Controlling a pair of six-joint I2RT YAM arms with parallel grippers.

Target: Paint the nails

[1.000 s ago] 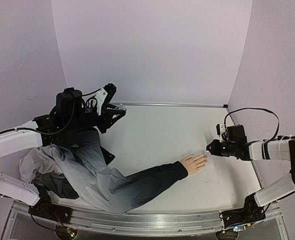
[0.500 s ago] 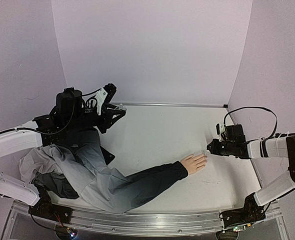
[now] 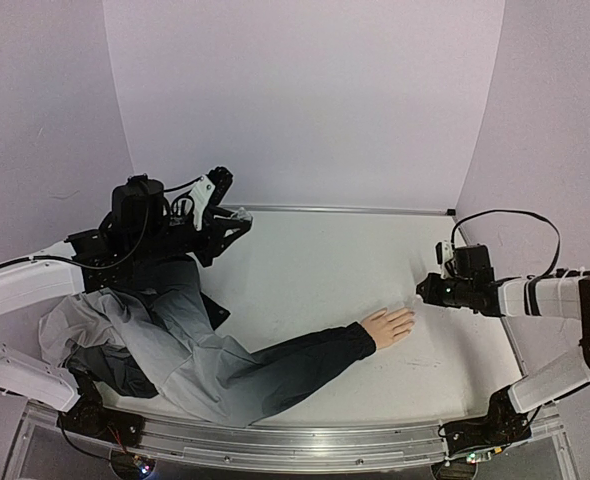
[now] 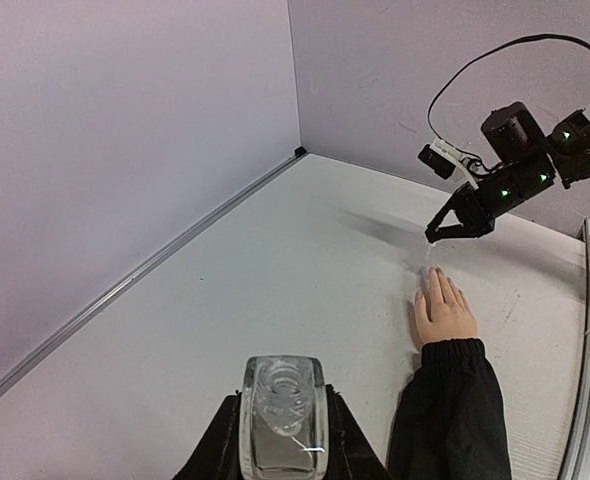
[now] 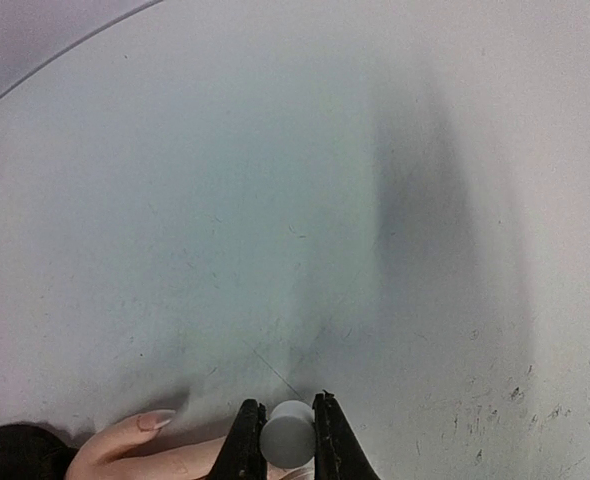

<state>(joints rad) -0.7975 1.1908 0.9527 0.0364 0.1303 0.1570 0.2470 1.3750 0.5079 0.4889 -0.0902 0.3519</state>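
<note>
Right pincer (image 5: 285, 418) pinches a small grey cap (image 5: 287, 437) just beside the fingertips of the mannequin hand (image 3: 388, 326). The nails (image 5: 157, 420) tip that hand, which lies flat on the counter (image 3: 315, 265) at a dark sleeve's (image 3: 300, 362) end. Left pincer (image 3: 238, 219), well apart, clamps a clear bottle (image 4: 282, 405).
</note>
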